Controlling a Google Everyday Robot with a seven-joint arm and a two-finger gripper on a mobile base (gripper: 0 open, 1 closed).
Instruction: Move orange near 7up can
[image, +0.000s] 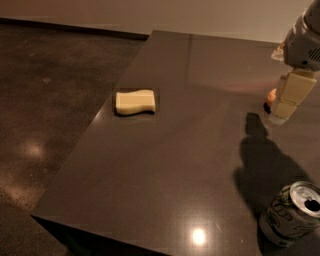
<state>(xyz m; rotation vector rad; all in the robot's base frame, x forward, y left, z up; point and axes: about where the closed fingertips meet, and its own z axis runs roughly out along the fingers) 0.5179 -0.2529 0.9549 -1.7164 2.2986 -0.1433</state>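
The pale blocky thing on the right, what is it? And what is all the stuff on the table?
That is the end of a robot's arm. The blocky part at the bottom is its pincer, which it uses to grab things. There is only one picture, taken by a camera looking down across a dark table. I can't tell where the camera sits. The pincer hangs well above the table at the upper right, right in front of an orange, so only a sliver of the orange peeks out. A drink can stands in the bottom right corner. A yellow sponge lies further left. The pincer doesn't have hold of the orange.
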